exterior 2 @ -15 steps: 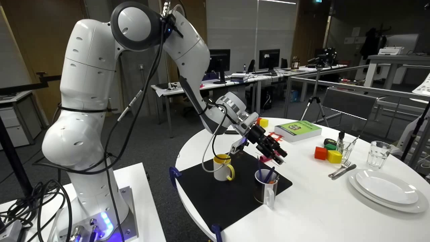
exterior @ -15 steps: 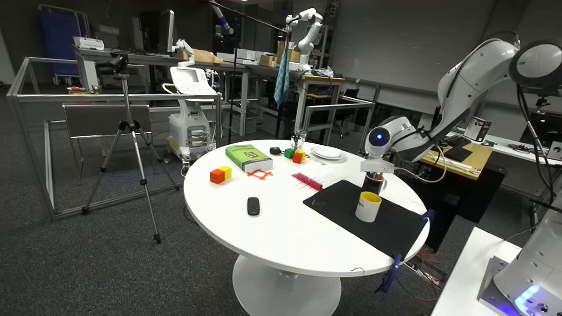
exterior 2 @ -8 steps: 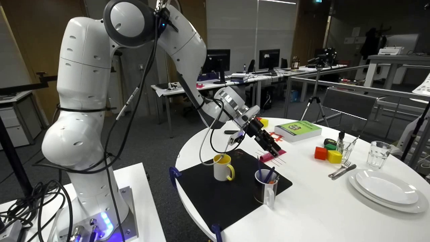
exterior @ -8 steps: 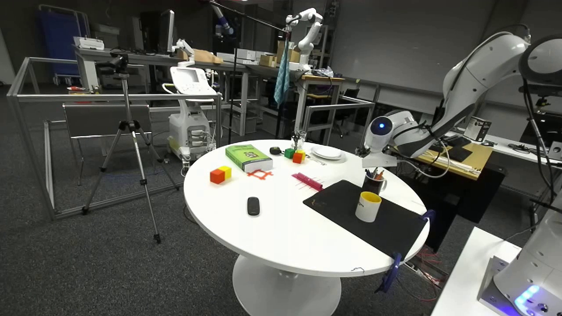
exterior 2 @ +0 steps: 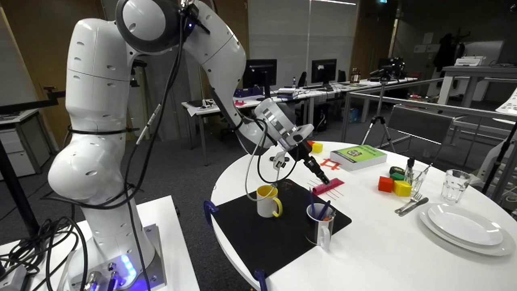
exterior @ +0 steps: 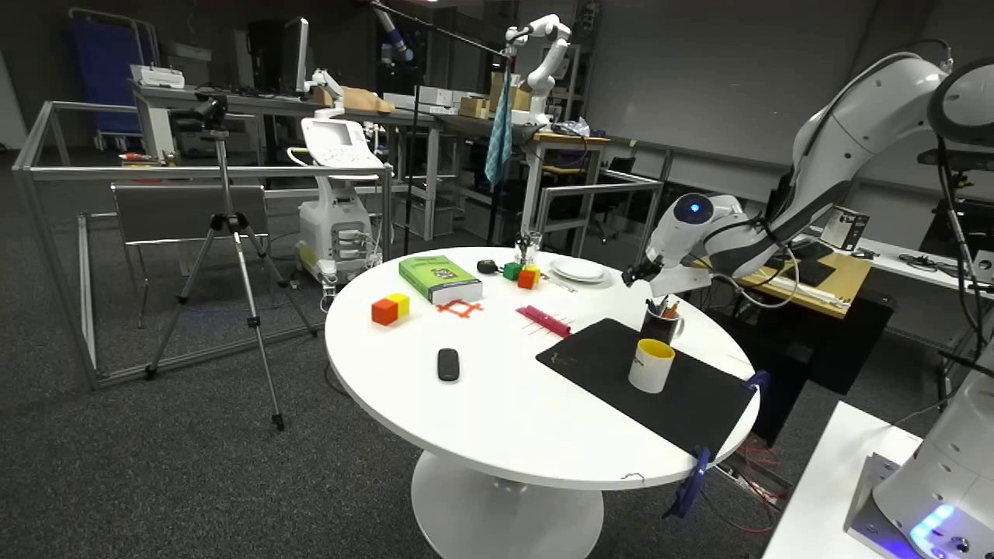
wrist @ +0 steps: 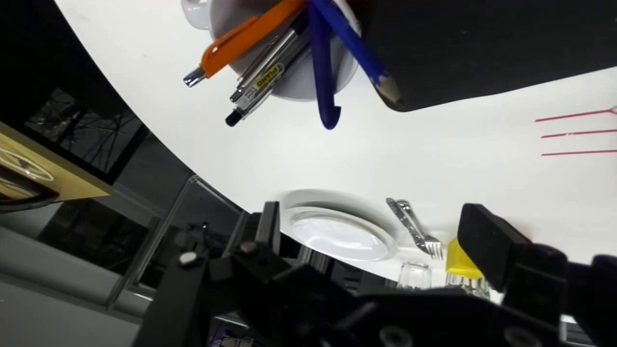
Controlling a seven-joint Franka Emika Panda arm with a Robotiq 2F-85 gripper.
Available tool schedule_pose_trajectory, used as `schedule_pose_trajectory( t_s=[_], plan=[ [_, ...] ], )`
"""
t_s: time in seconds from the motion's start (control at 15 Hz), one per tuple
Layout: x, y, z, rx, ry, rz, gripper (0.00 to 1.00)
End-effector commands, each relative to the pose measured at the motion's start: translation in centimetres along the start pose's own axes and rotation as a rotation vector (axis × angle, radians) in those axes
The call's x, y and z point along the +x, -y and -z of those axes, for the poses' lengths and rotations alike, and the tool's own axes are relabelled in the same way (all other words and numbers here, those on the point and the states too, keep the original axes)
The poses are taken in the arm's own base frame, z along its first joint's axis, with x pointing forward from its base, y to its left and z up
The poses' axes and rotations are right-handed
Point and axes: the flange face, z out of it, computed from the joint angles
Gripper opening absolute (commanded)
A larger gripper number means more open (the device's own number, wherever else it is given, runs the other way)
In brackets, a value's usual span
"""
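From afar I am hovering the gripper [wrist: 373,219] above the white table [exterior 2: 363,242], its fingers [wrist: 487,241] standing wide apart, released. The pen mug [exterior 2: 315,228] is sitting near and below them at the edge of the black mat [exterior 2: 258,238], an orange pen [wrist: 255,36] and a blue pencil [wrist: 354,48] poking out, while the yellow-handled mug [exterior 2: 266,205] is standing nearby.

On a round white worktop [exterior: 497,411], a thick green-covered book [exterior: 440,278] lies near a red cube [exterior: 384,312] set just beside a yellow cube [exterior: 400,303]. Two stacked round white plates [exterior 2: 464,227] sit near a metal fork [exterior 2: 406,204] and metal knife [exterior 2: 414,206]. In an exterior view, a silver-legged tripod [exterior: 228,223] stands on dark grey carpet [exterior: 155,466].
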Motion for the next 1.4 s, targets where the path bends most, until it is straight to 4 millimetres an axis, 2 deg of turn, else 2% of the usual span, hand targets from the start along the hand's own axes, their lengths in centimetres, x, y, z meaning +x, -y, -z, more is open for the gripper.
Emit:
schedule_pose_trajectory(
  t_s=[0.0, 0.4, 0.67, 1.33],
  plan=[
    [-0.4, -1.1, 0.7, 0.08, 0.033, 0.107, 1.0],
    [-1.5, -2.2, 0.0, 0.1, 0.106, 0.321, 1.0],
    [-1.5, -2.7, 0.1, 0.121, 0.126, 0.42, 1.0],
    [-2.2, -3.4, 0.0, 0.282, 0.172, 0.72, 1.0]
  ],
)
